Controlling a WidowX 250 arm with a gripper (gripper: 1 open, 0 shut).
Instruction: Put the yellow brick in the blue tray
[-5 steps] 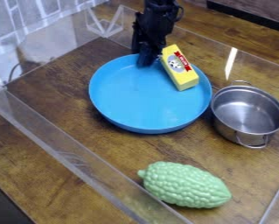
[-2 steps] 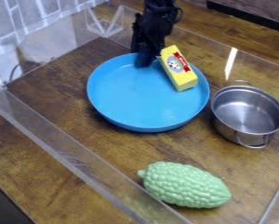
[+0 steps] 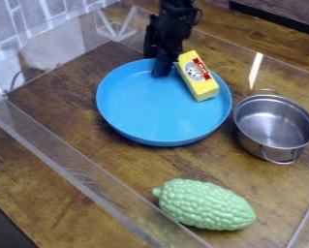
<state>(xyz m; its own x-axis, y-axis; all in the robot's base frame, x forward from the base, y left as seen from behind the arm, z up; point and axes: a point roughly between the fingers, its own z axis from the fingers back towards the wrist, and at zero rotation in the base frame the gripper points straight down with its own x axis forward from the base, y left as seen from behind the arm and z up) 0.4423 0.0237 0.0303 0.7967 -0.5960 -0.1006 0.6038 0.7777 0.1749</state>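
Observation:
The blue tray (image 3: 150, 108) lies in the middle of the wooden table. The yellow brick (image 3: 200, 77), with its white-and-red label facing up, rests tilted on the tray's back right rim, partly over the inside. My black gripper (image 3: 168, 62) points down at the tray's back rim, right beside the brick's far left end. Its dark fingers blend together, so I cannot make out the gap or whether they touch the brick.
A shiny steel pot (image 3: 274, 125) stands right of the tray. A bumpy green gourd toy (image 3: 206, 204) lies near the front. Clear plastic walls (image 3: 66, 174) run along the left and front of the table.

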